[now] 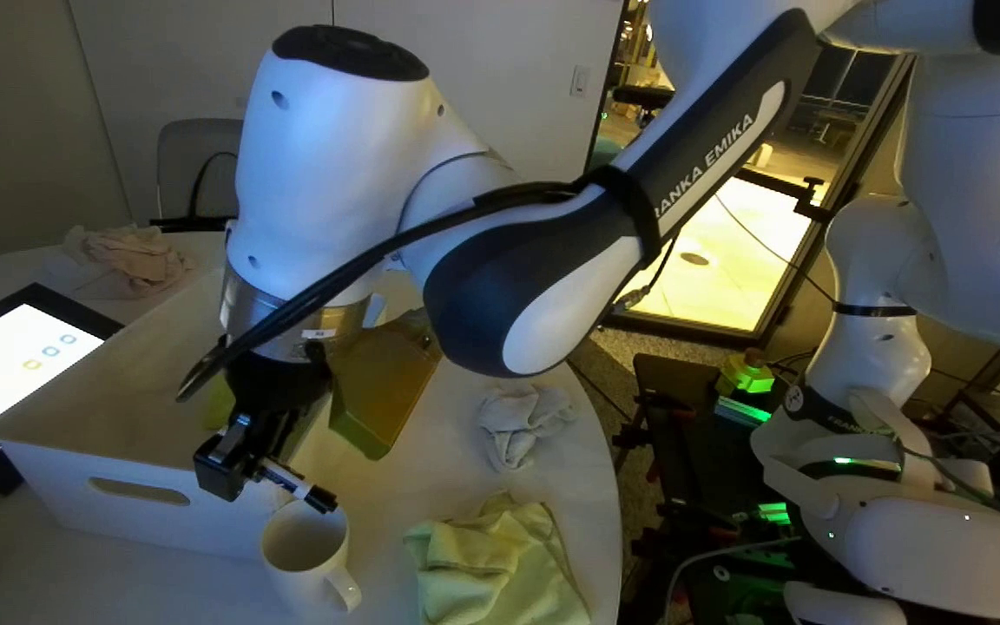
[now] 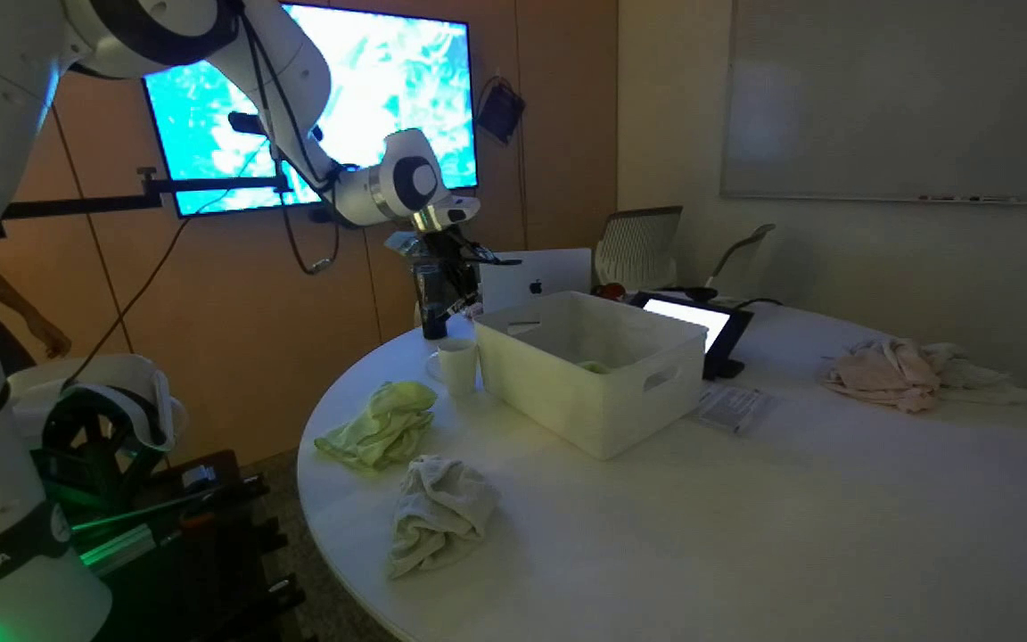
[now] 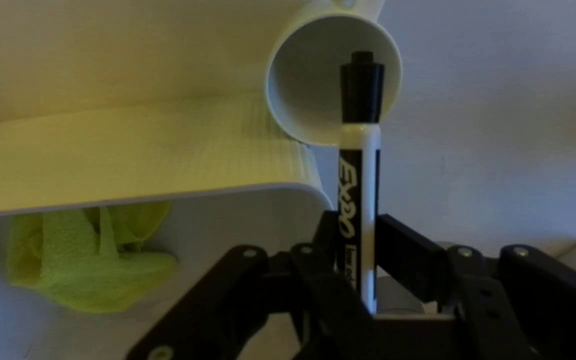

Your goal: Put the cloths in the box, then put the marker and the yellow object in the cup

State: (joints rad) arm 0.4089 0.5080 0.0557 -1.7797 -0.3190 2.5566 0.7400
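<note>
gripper (image 3: 358, 237), nearest us, pinches the marker (image 3: 360, 170), cap (image 3: 362, 94) angled down above the cup (image 3: 308, 85), so we judge marker placement to be in hand, though several cloths (image 2: 380, 426) lie on the table (image 2: 701, 535), and next must centre, lower and release it inside.

A round-edged table (image 2: 790, 535) carries the box (image 2: 540, 383), the cup (image 2: 458, 367) just beside it. Near the box are a yellow-green cloth (image 2: 380, 426), a white-grey cloth (image 2: 444, 513), a lit screen (image 1: 14, 373) and a clear packet (image 2: 732, 408); farther off, a beige-pink heap (image 2: 888, 373)
</note>
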